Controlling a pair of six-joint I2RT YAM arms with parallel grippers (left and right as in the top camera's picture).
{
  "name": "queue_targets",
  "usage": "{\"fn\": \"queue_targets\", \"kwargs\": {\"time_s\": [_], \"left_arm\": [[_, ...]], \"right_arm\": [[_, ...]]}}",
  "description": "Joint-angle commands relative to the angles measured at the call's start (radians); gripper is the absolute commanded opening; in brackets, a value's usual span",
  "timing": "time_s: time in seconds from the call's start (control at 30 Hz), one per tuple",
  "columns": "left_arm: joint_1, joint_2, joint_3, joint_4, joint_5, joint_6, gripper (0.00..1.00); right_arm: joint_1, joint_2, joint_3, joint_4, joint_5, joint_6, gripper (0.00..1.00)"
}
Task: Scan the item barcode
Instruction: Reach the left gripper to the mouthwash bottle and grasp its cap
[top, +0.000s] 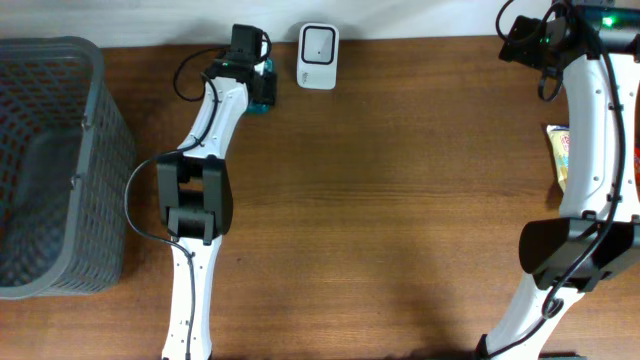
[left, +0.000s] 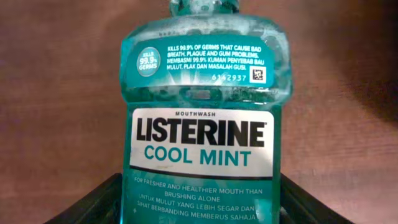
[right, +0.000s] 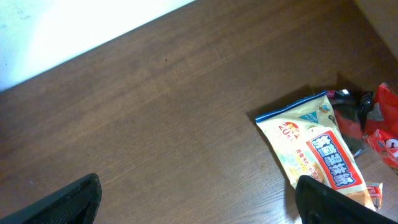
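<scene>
A teal Listerine mouthwash bottle (left: 202, 93) fills the left wrist view, its front label toward the camera and a small code square (left: 257, 74) near its shoulder. My left gripper (left: 200, 205) straddles its lower body, and both black fingers (left: 99, 202) press against its sides. From overhead, the bottle (top: 265, 92) is at the table's far edge, just left of the white scanner (top: 318, 43). My right gripper (right: 199, 202) hangs open over bare wood at the far right (top: 520, 40), holding nothing.
A grey plastic bin (top: 60, 160) stands at the left edge. A yellow snack bag (right: 317, 149) lies by the right fingertip, also seen overhead (top: 558, 155). Red packets (right: 382, 124) lie beside it.
</scene>
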Motion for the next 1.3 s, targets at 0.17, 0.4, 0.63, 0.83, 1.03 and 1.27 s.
{"fn": "queue_targets", "kwargs": {"time_s": [0.17,0.4,0.63,0.83,1.03,1.27], "left_arm": [[0.01,-0.066,0.245,-0.221,0.011,-0.008,0.56],[-0.001,-0.177,0.253,-0.158,0.342,-0.119,0.53],[-0.117,-0.176,0.253,-0.002,0.219,-0.14,0.52],[-0.177,-0.162,0.253,0.027,-0.115,-0.14,0.67],[-0.031,-0.154,0.251,0.012,-0.104,-0.139,0.74],[0.076,0.033,0.251,0.146,0.203,0.01,0.78]], "right_arm": [[0.001,0.003,0.0,-0.001,0.002,0.003,0.98],[0.001,0.003,0.0,-0.001,0.002,0.003,0.99],[0.001,0.003,0.0,-0.001,0.002,0.003,0.99],[0.001,0.003,0.0,-0.001,0.002,0.003,0.99],[0.001,0.003,0.0,-0.001,0.002,0.003,0.99],[0.001,0.003,0.0,-0.001,0.002,0.003,0.99]]}}
